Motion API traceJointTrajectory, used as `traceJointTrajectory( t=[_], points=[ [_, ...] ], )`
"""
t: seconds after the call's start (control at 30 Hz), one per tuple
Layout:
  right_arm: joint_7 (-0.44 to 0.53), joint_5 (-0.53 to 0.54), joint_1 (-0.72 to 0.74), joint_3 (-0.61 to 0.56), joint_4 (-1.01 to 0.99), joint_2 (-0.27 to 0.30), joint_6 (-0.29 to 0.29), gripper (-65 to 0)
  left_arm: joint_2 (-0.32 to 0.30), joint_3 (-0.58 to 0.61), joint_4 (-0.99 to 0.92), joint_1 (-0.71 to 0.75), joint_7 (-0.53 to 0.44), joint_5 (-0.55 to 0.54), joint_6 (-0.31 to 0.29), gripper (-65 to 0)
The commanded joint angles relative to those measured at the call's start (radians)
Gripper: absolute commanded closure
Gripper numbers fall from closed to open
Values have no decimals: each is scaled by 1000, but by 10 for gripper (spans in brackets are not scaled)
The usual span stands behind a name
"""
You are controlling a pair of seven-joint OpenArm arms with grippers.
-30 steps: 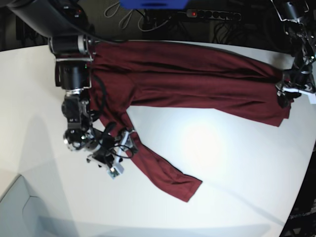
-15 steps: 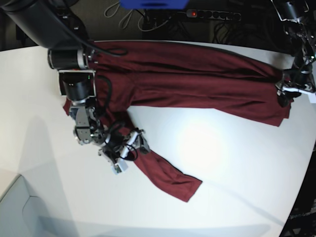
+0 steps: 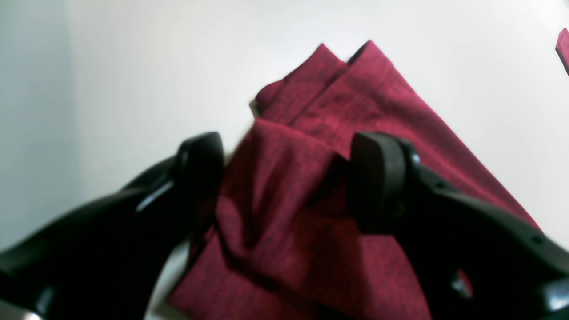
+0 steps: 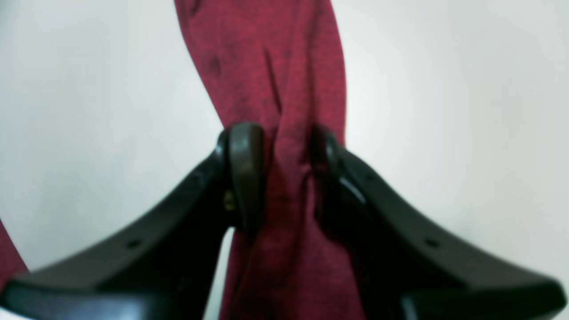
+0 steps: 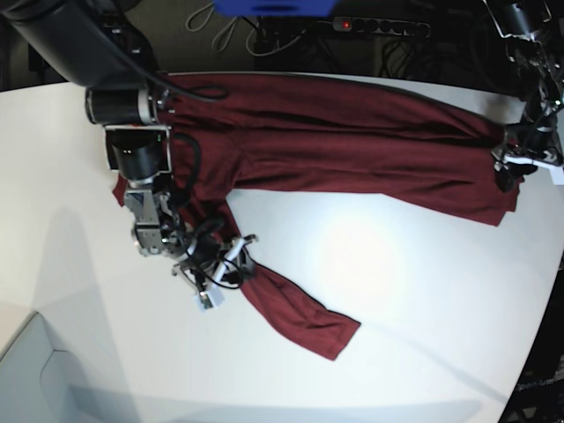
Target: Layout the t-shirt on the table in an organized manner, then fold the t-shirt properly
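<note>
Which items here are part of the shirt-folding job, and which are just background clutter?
Part of the job:
- t-shirt
- table
- right gripper, clamped on a sleeve
- left gripper, open around the bunched fabric

Just lying about:
- power strip behind the table
- cables beside it

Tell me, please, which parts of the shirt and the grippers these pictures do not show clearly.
- Base view: the right arm covers the t-shirt near its left end, so the collar is hidden.
- Base view: the left gripper is too small to read its jaws.
- Left wrist view: the left gripper's fingers are blurred; contact with the fabric is unclear.
- Right wrist view: the bottom edge cuts off the sleeve below the right gripper.
</note>
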Motion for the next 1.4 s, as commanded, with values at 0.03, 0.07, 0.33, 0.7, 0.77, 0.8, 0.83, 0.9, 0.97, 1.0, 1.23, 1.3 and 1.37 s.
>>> traceJointTrajectory(
  t=[0.03, 0.07, 0.33, 0.7, 0.77, 0.8, 0.83, 0.9, 0.97, 1.0, 1.23, 1.3, 1.37],
  points=[
    [-7, -6, 22, -5, 12, 2, -1, -150, -22, -5, 14, -9, -18, -12, -7, -433],
    [-7, -6, 22, -5, 12, 2, -1, -117, -22, -5, 14, -9, -18, -12, -7, -433],
    [-17, -3, -30, -4, 81, -4, 1, 0, -22, -5, 14, -10, -18, -12, -7, -433],
    [-190, -4, -302, -65, 752, -156, 78, 0, -22, -5, 13, -12, -18, -12, -7, -433],
    [-218, -3, -343, -133, 847, -165, 78, 0, -22, -5, 13, -12, -18, -12, -7, -433],
    [-231, -3, -363, -165, 892, -167, 78, 0, -22, -5, 13, -12, -18, -12, -7, -433],
    [-247, -1, -383, -202, 934, -167, 78, 0, -22, -5, 13, -12, -18, -12, -7, -433],
    [-265, -1, -424, -280, 1008, -167, 78, 0, -22, -5, 13, -12, -18, -12, -7, -434],
    [-279, -1, -466, -358, 1060, -167, 78, 0, -22, -5, 13, -12, -18, -12, -7, -434],
    [-282, -4, -490, -391, 1082, -167, 78, 0, -22, -5, 13, -12, -18, -12, -7, -434],
    [-285, -6, -610, -536, 1172, -167, 78, 0, -22, -5, 14, -12, -18, -12, -7, -434],
    [-285, -8, -627, -561, 1186, -167, 78, 0, -22, -5, 14, -12, -18, -12, -7, -434],
    [-285, -8, -634, -567, 1185, -167, 78, 0, -22, -7, 16, -12, -18, -12, -7, -434]
  ],
)
